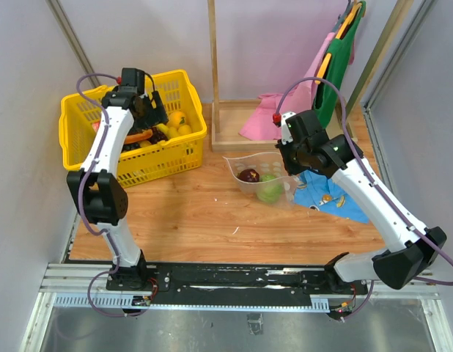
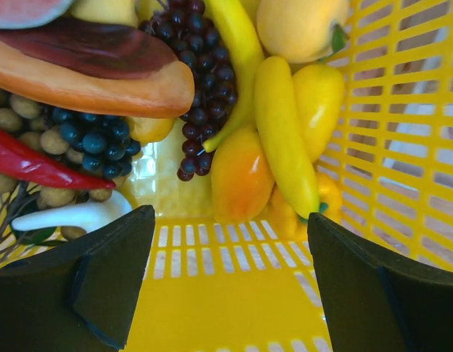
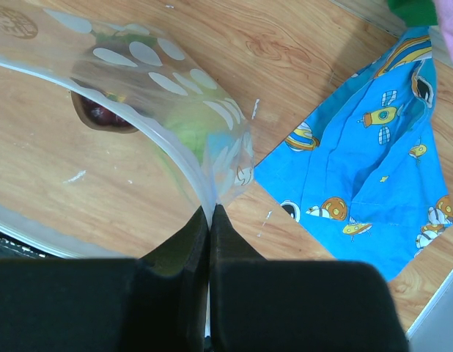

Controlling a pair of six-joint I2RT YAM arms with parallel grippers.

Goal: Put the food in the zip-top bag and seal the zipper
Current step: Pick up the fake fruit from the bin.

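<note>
We are pinching the rim of the limp, slippery bag with the right gripper, beside the cloth. Our left gripper is hanging open in the basket over the light, rigid pepper; we are favouring its waist.

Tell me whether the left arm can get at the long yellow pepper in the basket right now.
Probably yes. The left hand hangs open inside the yellow basket, and the long yellow pepper lies just ahead, uncovered.

Likely lab (walled robot bench).
</note>
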